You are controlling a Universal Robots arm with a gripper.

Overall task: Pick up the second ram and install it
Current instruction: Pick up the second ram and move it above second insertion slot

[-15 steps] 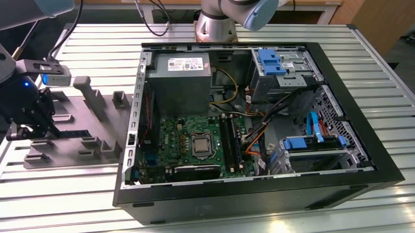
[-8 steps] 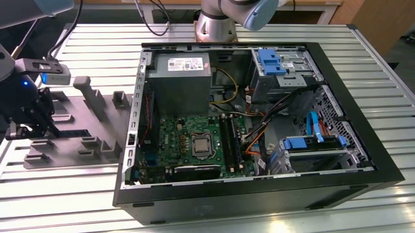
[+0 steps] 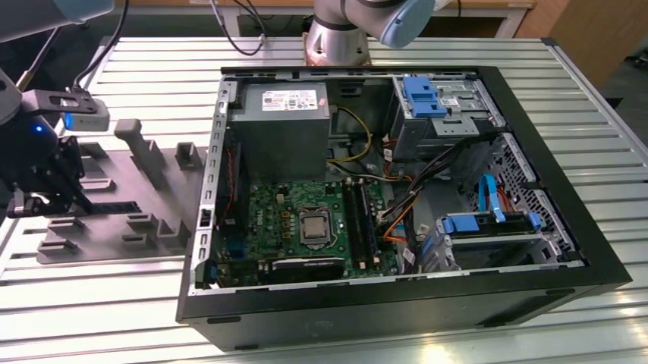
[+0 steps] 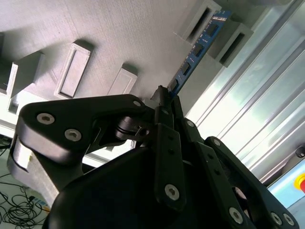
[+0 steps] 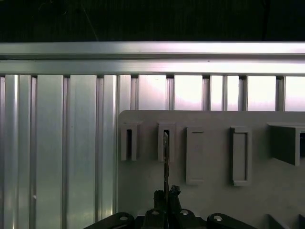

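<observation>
The slatted metal table [image 3: 587,98] is carrying an open computer case [image 3: 405,307], which is lying on its side in the middle, with the green motherboard [image 3: 272,208] showing inside. On the exterior view's left of the case, a grey tray [image 3: 111,163] with raised blocks is lying on the table. The gripper [image 4: 164,98] is hanging over this tray, and its fingers are pinching one end of the second ram [image 4: 198,47]. This blue stick is standing on edge, its far end free in the air above the slotted blocks [image 5: 172,143] of the tray.
</observation>
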